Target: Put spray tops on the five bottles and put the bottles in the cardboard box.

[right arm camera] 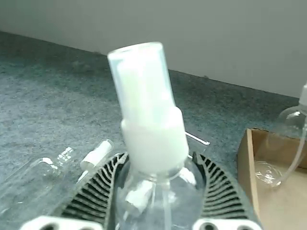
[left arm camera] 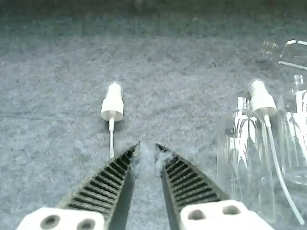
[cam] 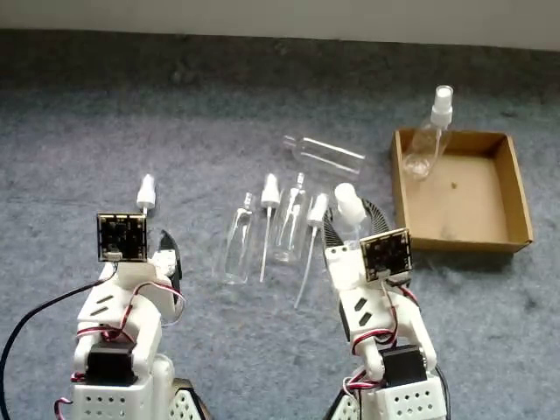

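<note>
My right gripper (cam: 350, 226) is shut on a clear bottle (right arm camera: 153, 191) with a white spray top (right arm camera: 146, 110) on it, held upright left of the cardboard box (cam: 512, 188). Another capped bottle (cam: 429, 140) leans in the box's far left corner. Two open bottles (cam: 236, 241) (cam: 289, 229) lie mid-table with loose spray tops (cam: 269, 199) (cam: 313, 219) beside them, and a third bottle (cam: 324, 156) lies behind. My left gripper (left arm camera: 146, 151) sits low over the carpet, its fingertips nearly together with nothing between them. A loose spray top (left arm camera: 112, 108) lies just ahead of it.
Grey carpet (cam: 105, 131) covers the table and lies bare at the left and along the back. A wall (right arm camera: 216, 38) runs behind the far edge. The box floor (cam: 459, 201) is bare apart from the leaning bottle.
</note>
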`<action>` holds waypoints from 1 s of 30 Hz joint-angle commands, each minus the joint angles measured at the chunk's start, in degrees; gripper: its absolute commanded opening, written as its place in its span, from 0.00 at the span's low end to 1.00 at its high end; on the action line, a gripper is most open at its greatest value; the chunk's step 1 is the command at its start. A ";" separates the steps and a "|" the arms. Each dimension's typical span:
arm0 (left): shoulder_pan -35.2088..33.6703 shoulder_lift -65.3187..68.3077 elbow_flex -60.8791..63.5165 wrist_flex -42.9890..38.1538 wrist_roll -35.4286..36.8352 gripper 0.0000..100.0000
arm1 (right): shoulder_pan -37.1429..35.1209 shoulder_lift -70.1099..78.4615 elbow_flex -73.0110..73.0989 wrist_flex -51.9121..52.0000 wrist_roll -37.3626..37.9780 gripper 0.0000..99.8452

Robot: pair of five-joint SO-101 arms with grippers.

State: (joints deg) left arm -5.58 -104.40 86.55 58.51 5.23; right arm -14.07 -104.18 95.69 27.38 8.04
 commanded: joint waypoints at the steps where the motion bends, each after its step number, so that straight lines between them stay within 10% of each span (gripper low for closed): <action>1: -0.66 -0.48 2.68 0.00 0.00 0.01 | 6.20 -1.27 4.88 -0.84 0.44 0.11; 21: -0.40 -0.48 7.25 0.09 -0.18 0.01 | 27.21 -0.22 -18.33 -4.97 0.88 0.11; 30: -0.40 -0.48 7.34 0.26 -0.18 0.01 | 33.36 27.56 -34.07 -5.14 0.44 0.11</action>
State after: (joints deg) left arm -5.58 -104.31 94.20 58.59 5.23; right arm 16.70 -86.77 69.67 23.87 8.40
